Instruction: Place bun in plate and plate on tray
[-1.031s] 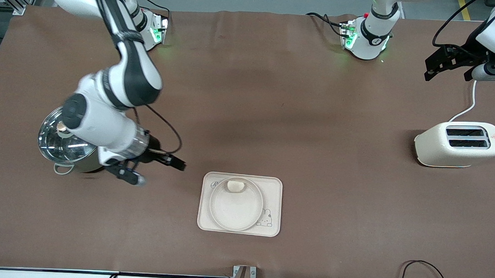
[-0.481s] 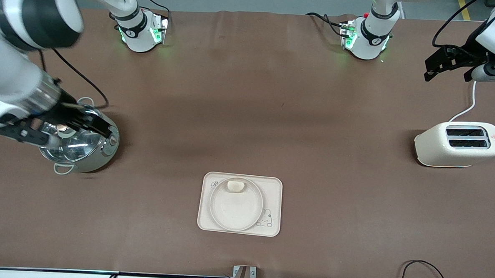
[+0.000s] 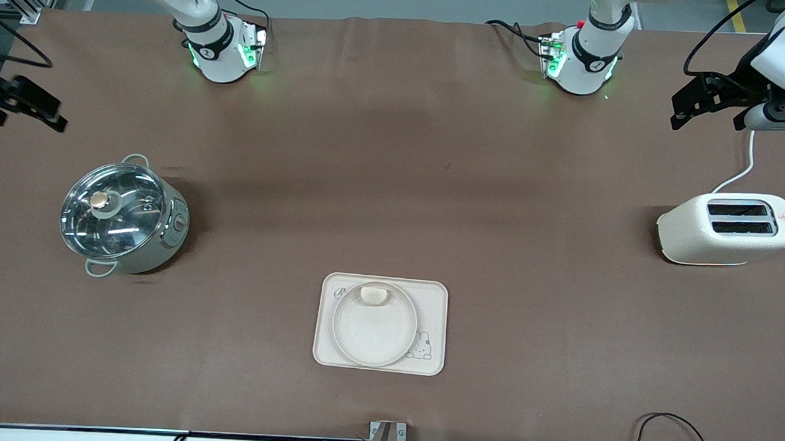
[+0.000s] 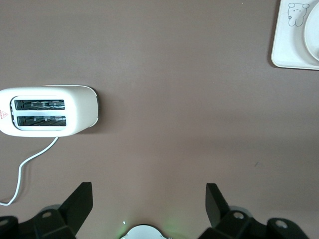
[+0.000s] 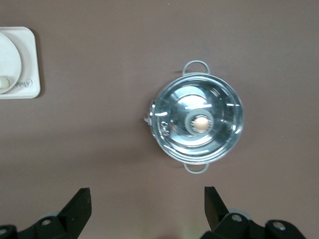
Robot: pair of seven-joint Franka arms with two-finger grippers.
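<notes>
The cream bun [image 3: 373, 294] lies in the round cream plate [image 3: 374, 332], at the plate's edge farthest from the front camera. The plate sits on the rectangular rabbit tray [image 3: 432, 302], near the table's front middle. A corner of the tray shows in the left wrist view [image 4: 286, 45] and in the right wrist view [image 5: 27, 59], where the bun [image 5: 4, 82] also shows. My right gripper [image 3: 30, 108] is open and empty, raised at the right arm's end of the table. My left gripper [image 3: 712, 108] is open and empty, raised at the left arm's end.
A steel pot with a glass lid [image 3: 119, 218] stands toward the right arm's end; it also shows in the right wrist view [image 5: 198, 123]. A cream toaster [image 3: 726, 230] with a white cord stands toward the left arm's end; it also shows in the left wrist view [image 4: 47, 110].
My right arm has drawn away from beside the tray, passed over the pot and risen to the table's edge at its own end. The left arm, bun, plate and tray have not moved.
</notes>
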